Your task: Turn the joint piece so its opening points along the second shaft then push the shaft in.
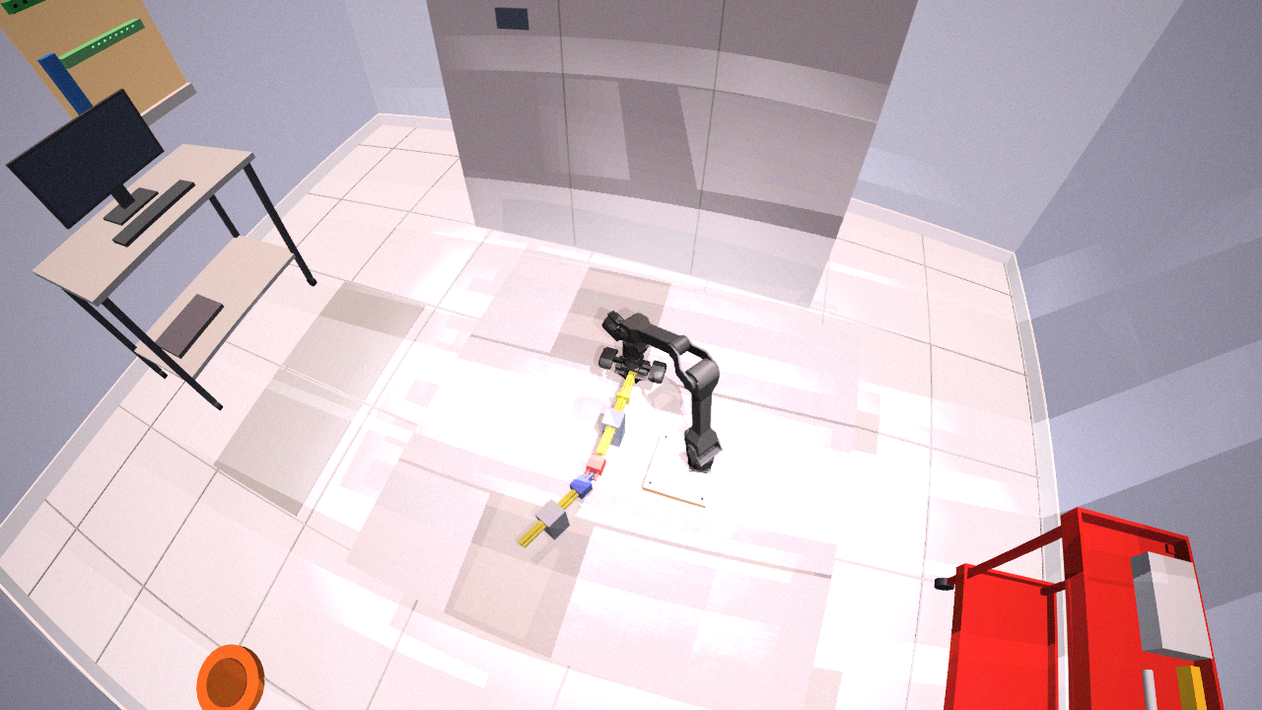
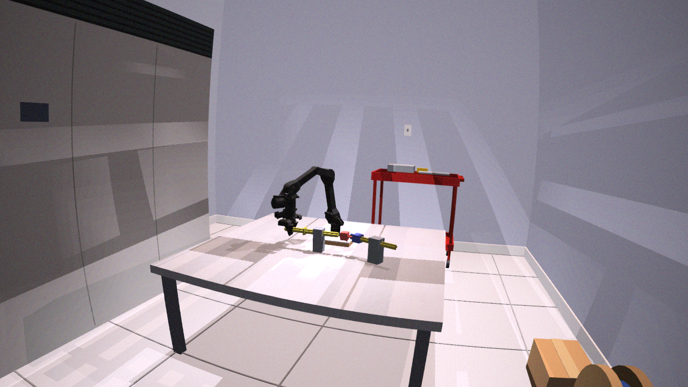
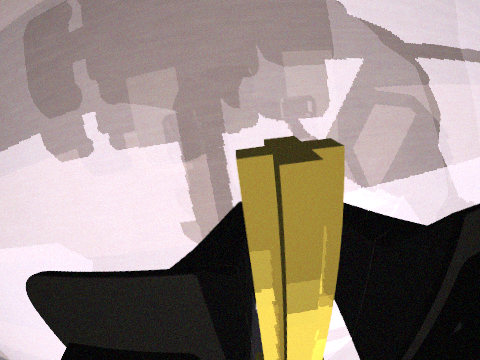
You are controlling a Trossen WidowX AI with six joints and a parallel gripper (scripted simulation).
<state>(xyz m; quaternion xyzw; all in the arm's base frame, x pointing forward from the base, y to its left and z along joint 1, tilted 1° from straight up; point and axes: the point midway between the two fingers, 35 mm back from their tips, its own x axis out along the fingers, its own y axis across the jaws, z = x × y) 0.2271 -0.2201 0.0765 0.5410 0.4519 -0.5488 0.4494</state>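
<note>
Yellow shaft (image 3: 294, 254) (the sliding one) is being gripped at its far end by the black gripper (image 1: 631, 369), jaws closed on it.

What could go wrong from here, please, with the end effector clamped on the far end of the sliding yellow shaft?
1. The end effector grips the yellow shaft at its very tip, so the fingers might slip off while pushing.
2. The red joint piece is small in every view; whether its opening lines up with the shaft cannot be confirmed, so the shaft could jam against its edge.
3. An off-axis push could bind the shaft in its grey block.
</note>
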